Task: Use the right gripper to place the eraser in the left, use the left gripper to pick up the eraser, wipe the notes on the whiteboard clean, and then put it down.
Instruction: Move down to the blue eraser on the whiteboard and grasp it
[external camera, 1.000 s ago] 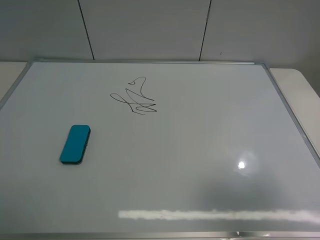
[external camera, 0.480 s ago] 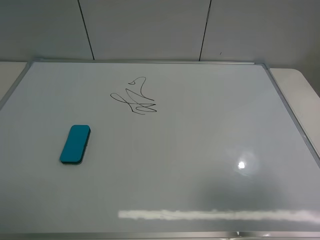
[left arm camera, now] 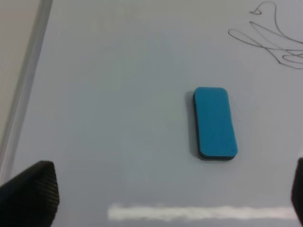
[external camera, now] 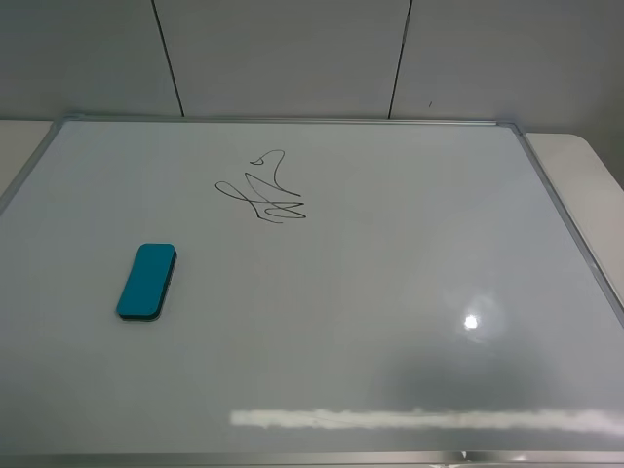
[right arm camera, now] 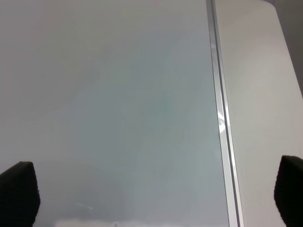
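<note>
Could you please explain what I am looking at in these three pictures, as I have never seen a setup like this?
These come from a robot with two arms. The wide picture is taken by a camera mounted high up, and the arms are out of its sight. It shows a whiteboard with a teal eraser lying flat on it and a black scribble farther back. The other two pictures come from a camera on each wrist. The dark shapes in their lower corners are the fingers. The left hand is open above the eraser, not touching it. The right hand is open too, near the board's right edge. Nothing is held.
</note>
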`<state>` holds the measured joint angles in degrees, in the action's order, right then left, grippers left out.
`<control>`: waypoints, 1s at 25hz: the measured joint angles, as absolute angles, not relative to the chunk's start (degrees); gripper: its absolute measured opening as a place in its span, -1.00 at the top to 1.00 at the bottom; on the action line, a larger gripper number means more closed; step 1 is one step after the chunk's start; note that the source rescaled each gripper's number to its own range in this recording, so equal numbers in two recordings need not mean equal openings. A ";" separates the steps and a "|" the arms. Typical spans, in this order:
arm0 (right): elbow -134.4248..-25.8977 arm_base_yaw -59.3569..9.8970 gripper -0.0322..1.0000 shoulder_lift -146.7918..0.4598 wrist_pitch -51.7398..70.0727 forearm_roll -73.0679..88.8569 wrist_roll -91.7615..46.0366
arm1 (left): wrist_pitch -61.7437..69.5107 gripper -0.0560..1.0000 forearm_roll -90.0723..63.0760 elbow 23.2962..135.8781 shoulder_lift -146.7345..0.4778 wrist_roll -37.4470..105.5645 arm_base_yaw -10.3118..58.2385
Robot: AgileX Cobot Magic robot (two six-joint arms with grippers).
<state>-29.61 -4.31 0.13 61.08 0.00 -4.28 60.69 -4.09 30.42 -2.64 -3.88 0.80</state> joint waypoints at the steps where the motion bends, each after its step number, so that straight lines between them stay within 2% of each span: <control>1: -29.61 -4.31 -1.00 0.13 61.08 0.00 -4.28 | 60.99 -1.00 -4.09 31.34 -4.35 -3.76 0.80; 12: -29.61 -4.31 -1.00 0.13 61.08 0.00 -4.28 | 63.73 -1.00 -1.05 38.04 -30.82 -0.85 0.80; 18: -29.61 -4.31 -1.00 0.13 61.08 0.00 -4.28 | 59.60 -1.00 -0.98 38.11 -45.61 -0.96 0.80; 25: -29.61 -4.31 -1.00 0.13 61.08 0.00 -4.28 | 55.93 -1.00 -3.41 38.11 -54.57 0.00 0.80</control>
